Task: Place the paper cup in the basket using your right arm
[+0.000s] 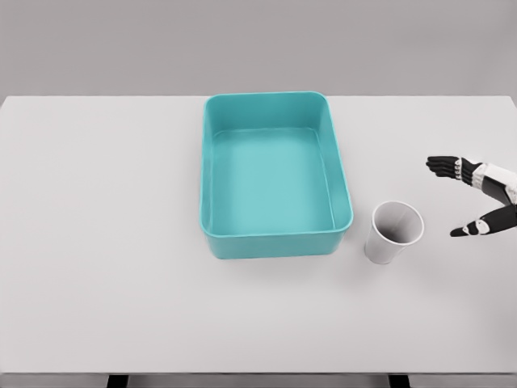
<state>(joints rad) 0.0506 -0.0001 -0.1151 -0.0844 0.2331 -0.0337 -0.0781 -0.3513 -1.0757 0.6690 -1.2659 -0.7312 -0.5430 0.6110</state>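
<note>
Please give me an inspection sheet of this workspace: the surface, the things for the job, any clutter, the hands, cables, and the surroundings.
Surface: white table, flat, bare apart from the two job items.
Job's things: paper cup, white, upright, open end up, standing on the table just right of the basket's near right corner, apart from it. Basket, a teal rectangular bin, upright near the table's middle, nothing inside.
Clutter: nothing seen.
Hands: right hand at the right edge, to the right of the cup, fingers spread, thumb below, not touching the cup, holding nothing. Left hand not in view.
Cables: nothing seen.
Surroundings: plain grey wall behind the table; dark table supports at the bottom edge.
</note>
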